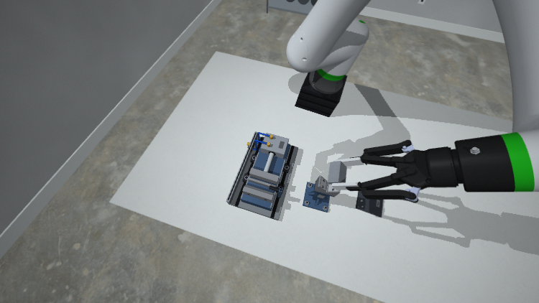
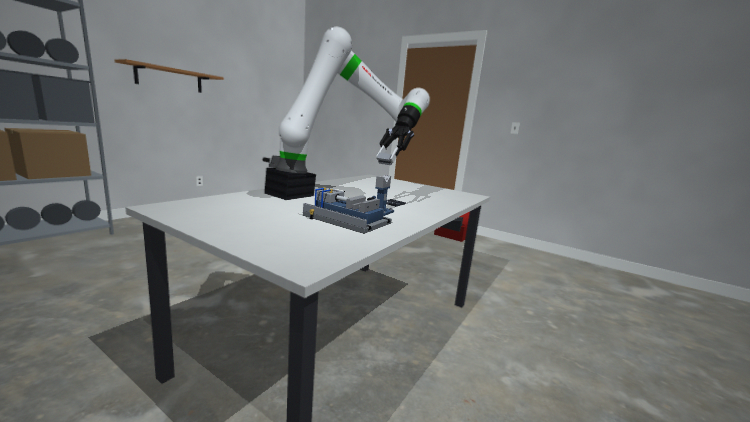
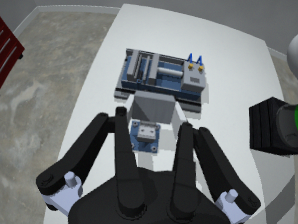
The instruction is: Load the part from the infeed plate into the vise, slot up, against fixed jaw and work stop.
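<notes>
Hand (image 1: 343, 173) clamped on part (image 1: 336, 171), lifted high over V-block (image 1: 321, 185) just below; likely for reorienting slot before vise (image 1: 259, 175).

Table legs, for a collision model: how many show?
4: front-left, front-centre, far right, back. The fourth is mostly hidden behind the table.

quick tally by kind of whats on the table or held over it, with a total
robot arm base: 1
vise: 1
V-block on its blue plate: 1
dark infeed plate: 1
grey part, in the gripper above the table: 1
total: 5
</notes>
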`<state>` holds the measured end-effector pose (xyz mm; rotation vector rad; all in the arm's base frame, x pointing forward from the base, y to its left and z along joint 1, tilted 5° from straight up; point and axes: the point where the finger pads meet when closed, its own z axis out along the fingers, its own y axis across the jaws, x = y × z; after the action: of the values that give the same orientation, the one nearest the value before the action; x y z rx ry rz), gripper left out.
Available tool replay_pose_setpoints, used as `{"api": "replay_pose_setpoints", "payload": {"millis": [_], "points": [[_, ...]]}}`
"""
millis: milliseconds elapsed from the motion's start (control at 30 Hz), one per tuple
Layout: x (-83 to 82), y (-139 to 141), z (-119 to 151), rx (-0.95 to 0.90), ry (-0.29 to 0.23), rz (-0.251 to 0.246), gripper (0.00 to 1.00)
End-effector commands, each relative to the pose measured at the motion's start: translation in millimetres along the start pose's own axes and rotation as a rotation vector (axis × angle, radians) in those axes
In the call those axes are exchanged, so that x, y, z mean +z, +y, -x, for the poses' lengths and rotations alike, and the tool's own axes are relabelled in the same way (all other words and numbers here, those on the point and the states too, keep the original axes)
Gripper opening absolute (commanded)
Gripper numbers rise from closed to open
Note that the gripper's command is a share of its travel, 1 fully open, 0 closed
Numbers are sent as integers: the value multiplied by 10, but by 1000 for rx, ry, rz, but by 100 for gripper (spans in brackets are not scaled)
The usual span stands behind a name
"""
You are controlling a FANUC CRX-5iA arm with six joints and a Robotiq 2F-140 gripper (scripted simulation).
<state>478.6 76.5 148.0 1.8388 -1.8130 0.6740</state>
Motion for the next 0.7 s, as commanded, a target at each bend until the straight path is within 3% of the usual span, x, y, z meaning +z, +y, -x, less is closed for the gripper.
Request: {"api": "replay_pose_setpoints", "payload": {"millis": [0, 667], "points": [[1, -1, 1, 0, 0, 0, 0], [53, -1, 54, 0, 0, 0, 0]]}}
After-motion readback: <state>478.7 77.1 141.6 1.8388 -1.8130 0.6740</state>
